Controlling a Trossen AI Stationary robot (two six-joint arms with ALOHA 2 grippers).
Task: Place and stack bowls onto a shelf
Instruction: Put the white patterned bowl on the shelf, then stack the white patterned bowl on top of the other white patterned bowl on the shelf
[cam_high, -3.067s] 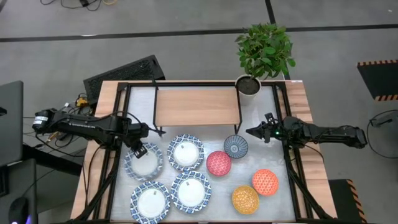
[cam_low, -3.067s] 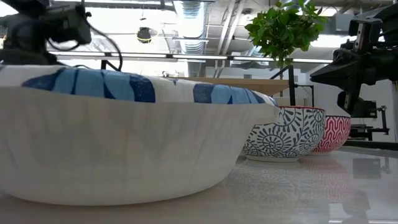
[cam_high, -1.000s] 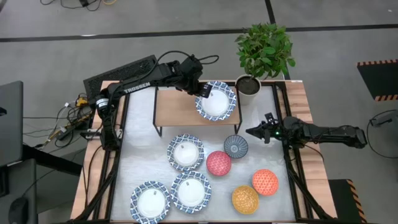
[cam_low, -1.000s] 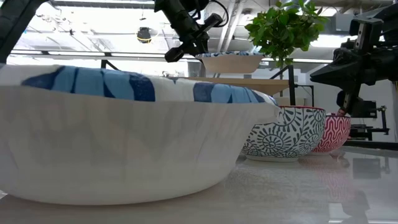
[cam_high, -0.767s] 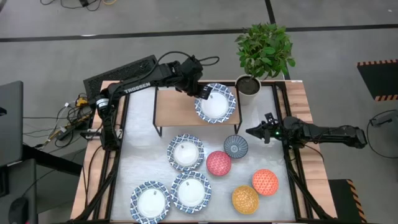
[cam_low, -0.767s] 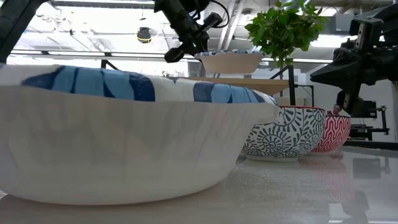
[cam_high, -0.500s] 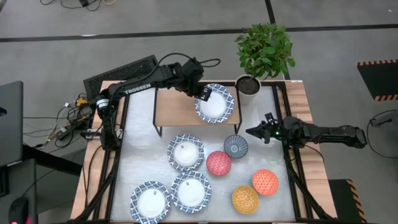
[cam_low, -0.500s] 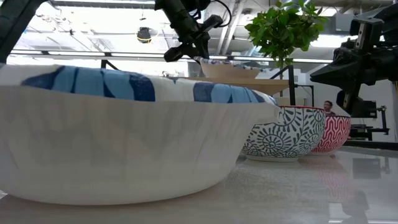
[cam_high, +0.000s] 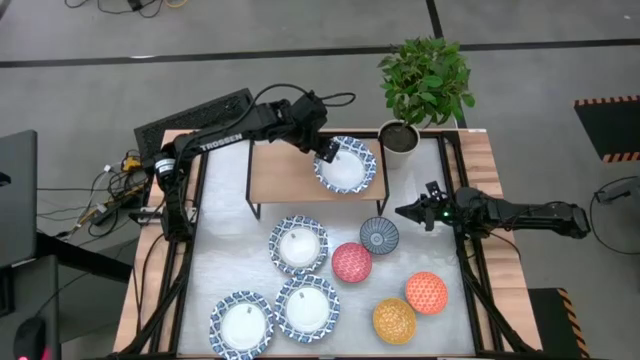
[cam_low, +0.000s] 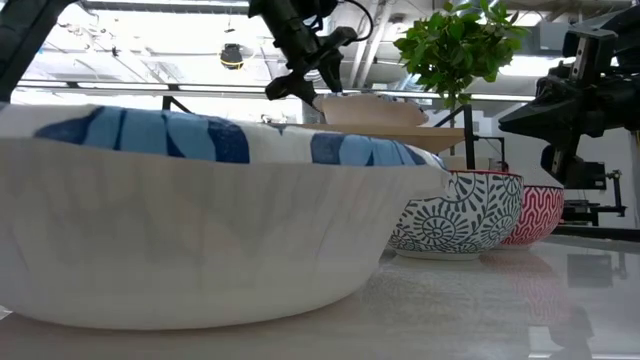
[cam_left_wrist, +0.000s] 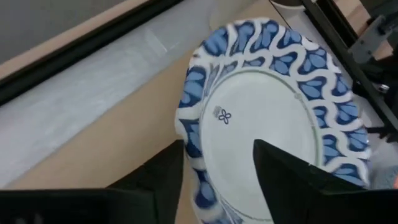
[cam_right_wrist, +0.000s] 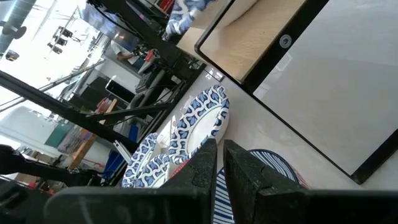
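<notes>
A wide blue-and-white bowl (cam_high: 347, 166) rests on its base on the right end of the light-wood shelf (cam_high: 290, 170); it also shows in the low view (cam_low: 375, 110). My left gripper (cam_high: 325, 150) is open at the bowl's left rim (cam_left_wrist: 194, 149), one finger outside it and one over the white centre, with a gap showing. Three wide bowls (cam_high: 298, 245) (cam_high: 306, 307) (cam_high: 241, 325) sit on the table. My right gripper (cam_high: 402, 212) is shut and empty, hovering just right of the grey-blue small bowl (cam_high: 379, 236).
The pink-red (cam_high: 351, 263), orange-red (cam_high: 426, 293) and yellow-orange (cam_high: 394, 320) small bowls sit at the table's near right. A white plant pot (cam_high: 400, 137) stands just right of the shelf's far corner. The shelf's left half is bare board.
My left gripper has gone up with the wide bowl over the shelf's right end. The bowl, held clear above the board a second ago, now sits level on it.
</notes>
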